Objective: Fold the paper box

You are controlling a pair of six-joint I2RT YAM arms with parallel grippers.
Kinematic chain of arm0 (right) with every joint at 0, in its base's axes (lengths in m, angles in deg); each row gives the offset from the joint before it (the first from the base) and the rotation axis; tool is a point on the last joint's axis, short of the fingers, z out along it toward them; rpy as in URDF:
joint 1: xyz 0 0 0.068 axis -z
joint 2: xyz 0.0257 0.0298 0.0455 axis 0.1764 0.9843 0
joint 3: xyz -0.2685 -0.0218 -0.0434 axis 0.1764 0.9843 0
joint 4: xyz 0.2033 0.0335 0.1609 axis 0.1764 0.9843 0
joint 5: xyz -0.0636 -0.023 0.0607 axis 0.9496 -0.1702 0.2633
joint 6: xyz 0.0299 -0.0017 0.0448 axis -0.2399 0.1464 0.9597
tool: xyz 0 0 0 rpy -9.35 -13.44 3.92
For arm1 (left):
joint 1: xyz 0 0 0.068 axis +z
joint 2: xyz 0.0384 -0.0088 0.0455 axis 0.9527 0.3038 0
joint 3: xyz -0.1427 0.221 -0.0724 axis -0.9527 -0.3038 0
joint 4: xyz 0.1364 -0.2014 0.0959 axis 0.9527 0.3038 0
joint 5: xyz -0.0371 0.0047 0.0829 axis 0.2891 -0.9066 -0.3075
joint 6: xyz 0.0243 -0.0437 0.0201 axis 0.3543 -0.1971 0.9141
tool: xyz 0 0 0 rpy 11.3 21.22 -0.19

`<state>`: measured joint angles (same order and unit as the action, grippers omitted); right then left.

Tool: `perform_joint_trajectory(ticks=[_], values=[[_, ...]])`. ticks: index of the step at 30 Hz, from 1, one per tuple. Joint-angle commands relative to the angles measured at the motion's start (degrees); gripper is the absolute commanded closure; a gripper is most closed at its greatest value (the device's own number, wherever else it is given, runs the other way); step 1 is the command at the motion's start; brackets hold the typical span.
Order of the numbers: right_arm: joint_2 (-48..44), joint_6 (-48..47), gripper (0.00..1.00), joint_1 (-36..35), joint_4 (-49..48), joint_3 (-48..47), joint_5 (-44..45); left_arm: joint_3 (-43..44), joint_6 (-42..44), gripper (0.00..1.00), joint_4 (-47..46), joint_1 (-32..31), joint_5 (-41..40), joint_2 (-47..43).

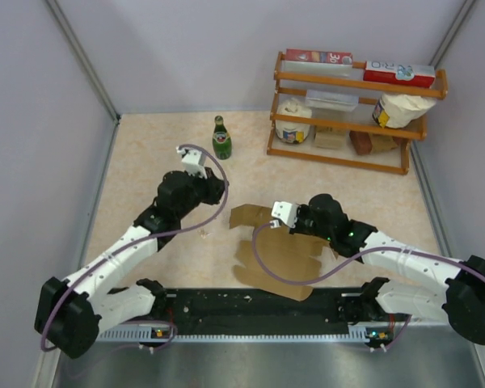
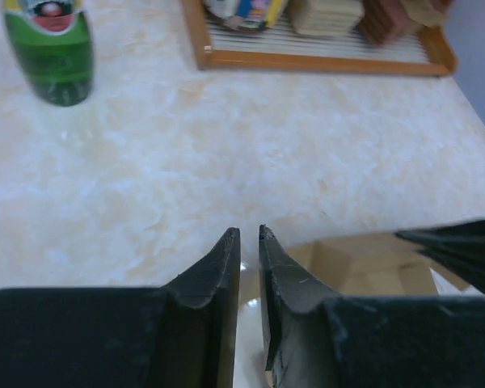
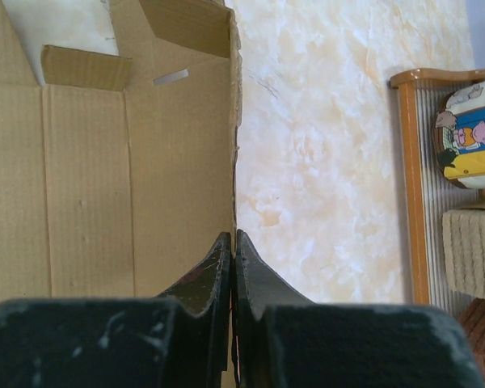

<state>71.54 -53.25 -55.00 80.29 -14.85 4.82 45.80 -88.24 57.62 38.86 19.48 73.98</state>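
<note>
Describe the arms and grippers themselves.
The left arm and right arm have white links with bulky black joints. A thin purple cable loops loosely along each. A white camera block sits at each wrist. The left gripper and right gripper have matte black, tapered fingers, lightly scuffed.

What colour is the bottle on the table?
The bottle is green, clearest in the left wrist view.

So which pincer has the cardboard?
The right pincer, closed on an edge of the paper box; the left pincer, barely open, holds nothing.
</note>
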Motion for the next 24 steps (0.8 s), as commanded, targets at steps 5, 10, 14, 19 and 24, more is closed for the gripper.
perform_joint_trajectory(ticks=[5, 10, 14, 19, 24], values=[[-4.07, -3.93, 1.0, -0.16, 2.52, -2.46, -6.1, 9.69, 1.11, 0.65, 1.23, 9.11, 9.29, 13.81], [-4.43, -4.63, 1.0, -0.16, 2.34, -3.08, -5.49, 13.57, 1.99, 0.62, 2.02, 9.11, 15.7, 23.57], [-4.34, -5.16, 1.0, -0.07, 2.08, -3.78, -4.61, 11.48, 0.32, 0.62, -2.79, 9.11, 23.52, 28.76], [-3.37, -5.69, 1.0, -0.07, 2.08, -4.66, -2.76, 5.68, -2.05, 0.55, -9.48, 9.02, 27.67, 29.83], [-2.76, -5.69, 1.0, -0.07, 1.99, -5.1, -2.32, -0.12, -3.55, 0.5, -14.57, 8.67, 31.18, 28.34]])
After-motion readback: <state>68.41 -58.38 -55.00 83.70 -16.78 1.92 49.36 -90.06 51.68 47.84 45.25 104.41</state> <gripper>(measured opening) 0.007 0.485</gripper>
